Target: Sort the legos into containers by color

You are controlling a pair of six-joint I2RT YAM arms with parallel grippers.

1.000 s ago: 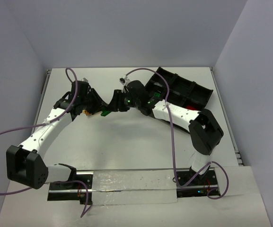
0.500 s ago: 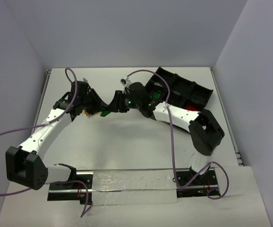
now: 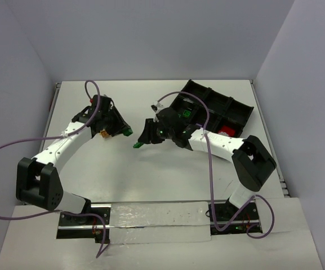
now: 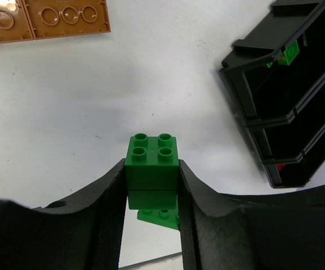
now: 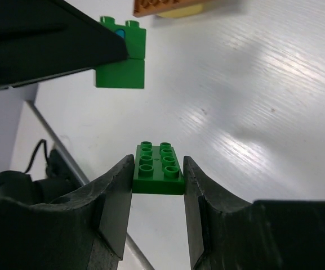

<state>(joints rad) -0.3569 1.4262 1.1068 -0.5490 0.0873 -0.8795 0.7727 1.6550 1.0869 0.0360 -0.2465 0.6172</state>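
A white table (image 3: 151, 174) boxed in by pale walls (image 3: 151, 39) fills the overhead view, and a black tray (image 3: 238, 112) sits askew at its far right. From up there we see both arms bent toward the middle. The left gripper (image 3: 124, 130) and right gripper (image 3: 139, 143) are near each other but apart, and each shows only a speck of green at its tip.

The wrist cameras give us what the overhead cannot. From the left wrist we see the jaws clamped on a green block (image 4: 151, 163), two bricks stacked, held clear of the table. More green peeks out beneath it, and from here we cannot tell whether it is joined on. Two brown plates (image 4: 66, 17) lie flat on the table at the top of that view. The tray's nearer bins hold a green brick (image 4: 288, 53) and a red piece (image 4: 280, 166).

From the right wrist we see the jaws closed on the sides of a flat green plate (image 5: 157, 170), studs facing the camera, above bare table. This view also catches the left gripper side on. Here the block ends cleanly at its lower brick, with nothing attached below. The tray is out of this frame.
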